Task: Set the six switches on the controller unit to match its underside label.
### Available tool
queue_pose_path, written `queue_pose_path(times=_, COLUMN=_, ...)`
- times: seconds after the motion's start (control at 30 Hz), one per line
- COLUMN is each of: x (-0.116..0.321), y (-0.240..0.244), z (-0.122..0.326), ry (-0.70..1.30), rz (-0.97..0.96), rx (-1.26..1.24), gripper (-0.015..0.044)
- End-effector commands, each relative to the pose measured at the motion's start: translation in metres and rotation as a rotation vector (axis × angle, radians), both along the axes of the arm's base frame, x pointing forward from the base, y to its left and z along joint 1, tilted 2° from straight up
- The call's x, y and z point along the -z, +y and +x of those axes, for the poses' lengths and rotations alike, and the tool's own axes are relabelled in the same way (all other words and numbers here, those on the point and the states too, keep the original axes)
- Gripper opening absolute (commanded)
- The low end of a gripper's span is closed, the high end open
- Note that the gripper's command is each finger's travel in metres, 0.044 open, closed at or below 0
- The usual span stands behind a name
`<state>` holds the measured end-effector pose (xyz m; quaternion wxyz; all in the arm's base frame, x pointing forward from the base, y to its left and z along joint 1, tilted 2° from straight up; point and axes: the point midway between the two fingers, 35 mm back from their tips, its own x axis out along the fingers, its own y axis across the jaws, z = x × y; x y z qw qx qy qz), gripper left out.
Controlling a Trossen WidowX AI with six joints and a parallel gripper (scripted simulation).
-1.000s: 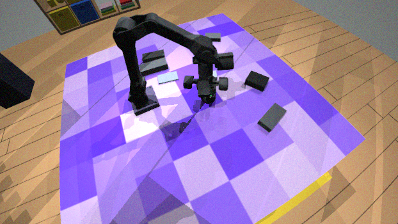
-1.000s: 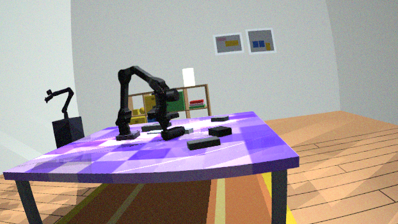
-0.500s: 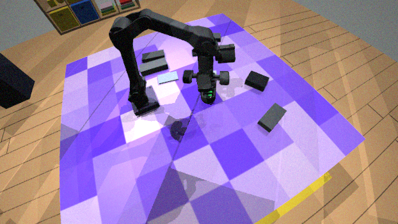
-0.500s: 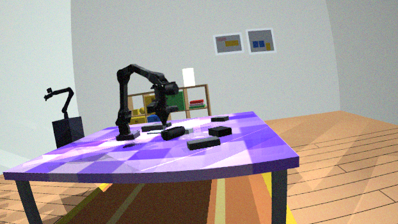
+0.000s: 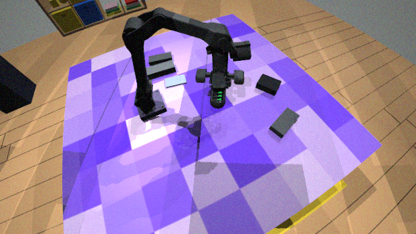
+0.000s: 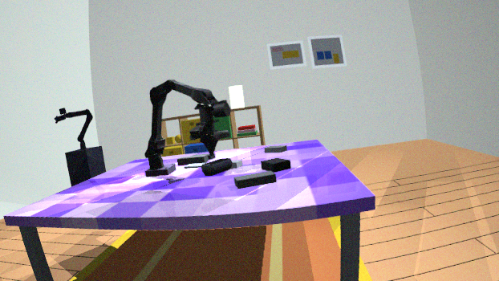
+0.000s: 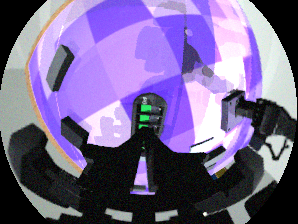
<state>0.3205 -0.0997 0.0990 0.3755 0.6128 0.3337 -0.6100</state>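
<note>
The dark grey controller unit (image 5: 217, 104) (image 6: 217, 167) (image 7: 149, 98) lies on the bench, its switch side up and its label hidden underneath. In the wrist view its rounded end points away from my hand. Several green switch ends show along the left of its top there; the switches nearer my hand are partly covered by the fingers. How far each switch is tipped is too small to tell. My gripper (image 6: 212, 155) (image 7: 144, 128) is shut and empty, fingers pointing down just above the unit's far part. In the top view the hand hides the fingertips.
A black block (image 5: 268, 84) (image 6: 276, 164) (image 7: 75, 131) and a grey block (image 5: 284, 122) (image 6: 255, 179) (image 7: 60, 68) lie to one side. Two grey modules and a pale flat plate (image 5: 175, 81) lie on the other side, near the arm's base (image 5: 152, 106) (image 7: 232, 113).
</note>
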Motion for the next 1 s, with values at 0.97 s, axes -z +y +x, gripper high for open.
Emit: queue_pose_path(times=0.97, x=0.041, y=-0.003, z=0.005, ry=-0.004, rz=-0.001, rx=0.004, gripper=0.0000)
